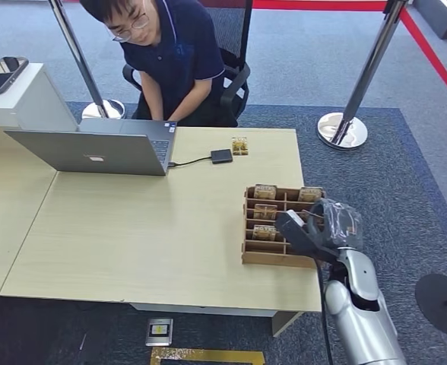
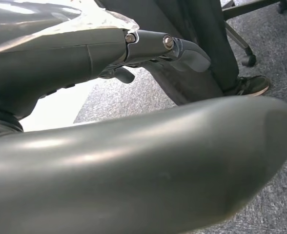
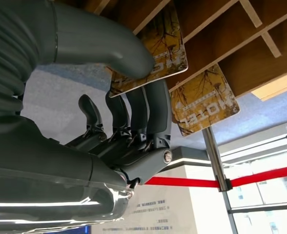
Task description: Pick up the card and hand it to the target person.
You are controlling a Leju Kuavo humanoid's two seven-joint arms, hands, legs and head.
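At the right end of the table (image 1: 152, 228), the head view shows the right hand (image 1: 302, 232) reaching over a brown divided card rack (image 1: 252, 257) with yellow cards in its slots; a person (image 1: 172, 53) sits across behind a laptop (image 1: 95, 148). In the left wrist view, the left hand (image 2: 149, 46) hangs near the carpet; whether it is curled I cannot tell. In the right wrist view, thumb and fingers (image 3: 158, 109) pinch one card (image 3: 164, 53) at the rack, a second card (image 3: 204, 100) just beside.
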